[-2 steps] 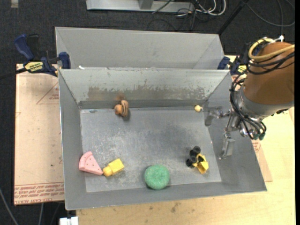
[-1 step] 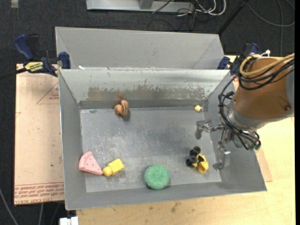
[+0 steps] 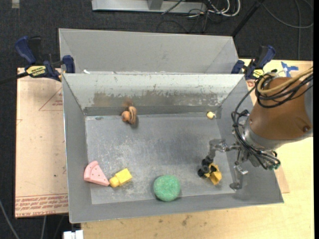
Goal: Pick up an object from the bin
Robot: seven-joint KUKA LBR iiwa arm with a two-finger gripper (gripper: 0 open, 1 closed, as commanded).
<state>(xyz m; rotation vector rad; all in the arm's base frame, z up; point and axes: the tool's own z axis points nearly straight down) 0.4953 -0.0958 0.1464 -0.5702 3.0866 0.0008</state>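
Gripper (image 3: pixel 227 163) hangs low in the bin (image 3: pixel 149 91), to the right of the green round disc (image 3: pixel 167 188) as the camera view shows it, and a little farther back than it. Its two metal fingers (image 3: pixel 237 177) look spread well apart, with nothing between them.

A small yellow and black toy (image 3: pixel 212 173) lies on the floor of the bin between the green disc and the gripper, just beside the finger that is closer to the disc. I cannot tell if that finger touches the toy. By its place, the toy seems the most likely thing to be picked, but the fingers are not around it.

On the other side of the green disc, the left one, a yellow block (image 3: pixel 121 178) lies near it, and a pink wedge (image 3: pixel 95 174) lies just beyond the block. Far behind the disc, at the back wall, there is a small brown thing (image 3: pixel 129 115), and a tiny pale ball (image 3: pixel 211 115) is behind the disc and to its right.

My judgement is that the task is at an early stage: the arm is down near one thing, but no grasp is made. Closing on a thing and lifting it out are both left to do.
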